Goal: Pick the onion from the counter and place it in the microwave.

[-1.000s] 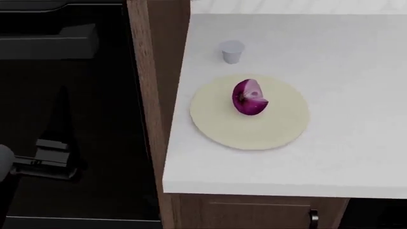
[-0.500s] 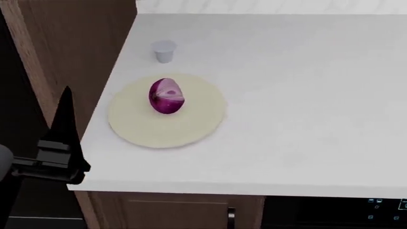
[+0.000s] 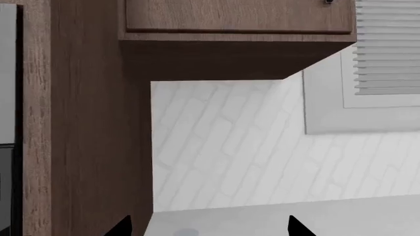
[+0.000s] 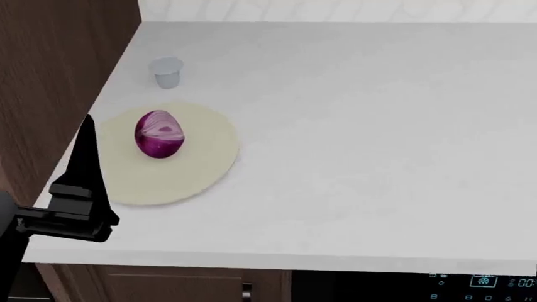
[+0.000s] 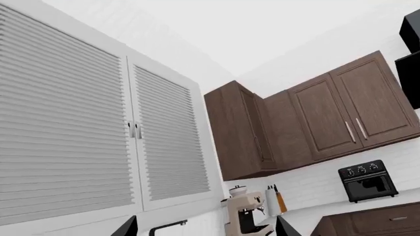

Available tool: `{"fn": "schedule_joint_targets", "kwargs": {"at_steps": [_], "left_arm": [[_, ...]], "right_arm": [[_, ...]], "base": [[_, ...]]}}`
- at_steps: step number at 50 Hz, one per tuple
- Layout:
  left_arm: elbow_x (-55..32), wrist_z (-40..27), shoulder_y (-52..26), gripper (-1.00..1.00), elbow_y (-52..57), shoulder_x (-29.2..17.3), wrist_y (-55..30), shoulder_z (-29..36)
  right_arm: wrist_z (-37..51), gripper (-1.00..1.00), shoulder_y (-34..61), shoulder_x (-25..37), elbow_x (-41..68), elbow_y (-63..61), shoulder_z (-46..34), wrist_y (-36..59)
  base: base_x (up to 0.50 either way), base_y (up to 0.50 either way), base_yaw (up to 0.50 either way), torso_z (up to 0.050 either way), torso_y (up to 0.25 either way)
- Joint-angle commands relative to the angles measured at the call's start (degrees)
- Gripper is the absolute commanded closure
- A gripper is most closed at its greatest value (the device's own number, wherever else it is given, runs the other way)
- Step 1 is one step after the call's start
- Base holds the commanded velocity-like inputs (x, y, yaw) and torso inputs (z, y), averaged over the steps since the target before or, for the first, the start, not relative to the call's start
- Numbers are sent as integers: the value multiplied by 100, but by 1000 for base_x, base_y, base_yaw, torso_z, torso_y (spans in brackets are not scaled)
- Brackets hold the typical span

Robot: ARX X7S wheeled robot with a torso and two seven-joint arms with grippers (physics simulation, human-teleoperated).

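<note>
The magenta onion stands upright on a round cream disc near the left end of the white counter. My left gripper is open, its two black tips far apart with nothing between them. In the head view one of its fingers rises just left of the disc, a short way from the onion and apart from it. My right gripper is open and empty, aimed up at the room, and does not show in the head view. The microwave is out of view.
A small grey cup stands behind the disc. A brown wooden cabinet side borders the counter's left end. A black oven with a cyan display sits under the counter's front edge at the right. The left wrist view faces white wall tiles.
The head view has swung to the right, so the counter, disc, onion and cup have slid left in the picture. The onion stays on the disc. My left gripper holds its place in view.
</note>
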Motion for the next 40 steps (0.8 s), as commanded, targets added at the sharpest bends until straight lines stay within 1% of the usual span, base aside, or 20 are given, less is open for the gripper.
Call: {"fn": "schedule_joint_targets", "kwargs": {"at_steps": [1,31,40], "left_arm": [[74,31,-94,-100,-281,100,95,-154],[-50,-63,-145,-100,-219,34,56,-92],[-184,-104,-133,-100,-178,20,-122,-136]], "right_arm": [[-41,-100,5,7,-91,48,91,82],[14,-100,-149,-13,-63,65,139,-98],[55,-100,-161,28,-50,44,145,-145]], "base": [[500,0,0,0,0],[500,0,0,0,1],[0,0,0,0,1]]}}
